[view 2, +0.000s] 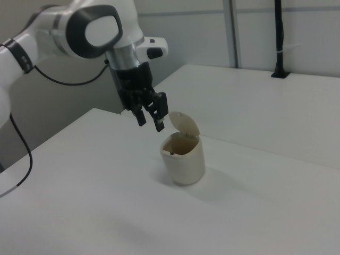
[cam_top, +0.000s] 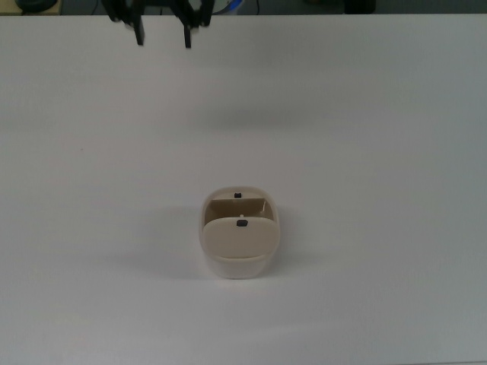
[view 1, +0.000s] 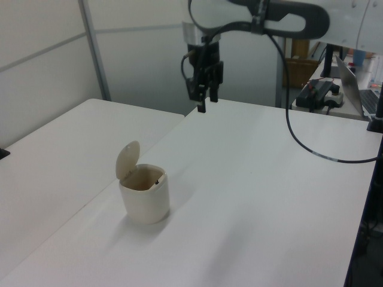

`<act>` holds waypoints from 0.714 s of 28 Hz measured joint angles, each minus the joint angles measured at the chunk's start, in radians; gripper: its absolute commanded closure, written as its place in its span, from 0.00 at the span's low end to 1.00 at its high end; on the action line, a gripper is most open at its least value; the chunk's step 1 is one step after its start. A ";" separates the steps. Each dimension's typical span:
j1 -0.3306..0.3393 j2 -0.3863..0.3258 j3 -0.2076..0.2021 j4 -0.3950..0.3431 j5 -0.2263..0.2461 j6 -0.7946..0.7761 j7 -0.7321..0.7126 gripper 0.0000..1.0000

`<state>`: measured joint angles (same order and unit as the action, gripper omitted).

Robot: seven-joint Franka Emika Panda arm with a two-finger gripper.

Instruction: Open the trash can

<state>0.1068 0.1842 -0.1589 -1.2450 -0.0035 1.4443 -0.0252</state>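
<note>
Jaws: we see them parted, holding nothing
Gripper (view 1: 204, 103): high above the table (view 1: 269, 197), well apart from the bin
Bin (view 1: 144, 194): we find it mid-table, lid (view 1: 127, 159) up

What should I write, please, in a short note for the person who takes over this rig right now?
Tool: open, holding nothing, raised high above the table and well clear of the trash can.
Trash can: upright on the table, near the middle in the top view. Its lid stands tilted up and the inside shows.
Done: the can is open.
Left: nothing seems left; perhaps only park the arm.
</note>
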 measured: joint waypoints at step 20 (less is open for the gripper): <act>-0.001 -0.050 -0.032 -0.022 0.000 -0.043 -0.068 0.00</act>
<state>0.1062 0.1339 -0.1905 -1.2667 -0.0035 1.4016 -0.0929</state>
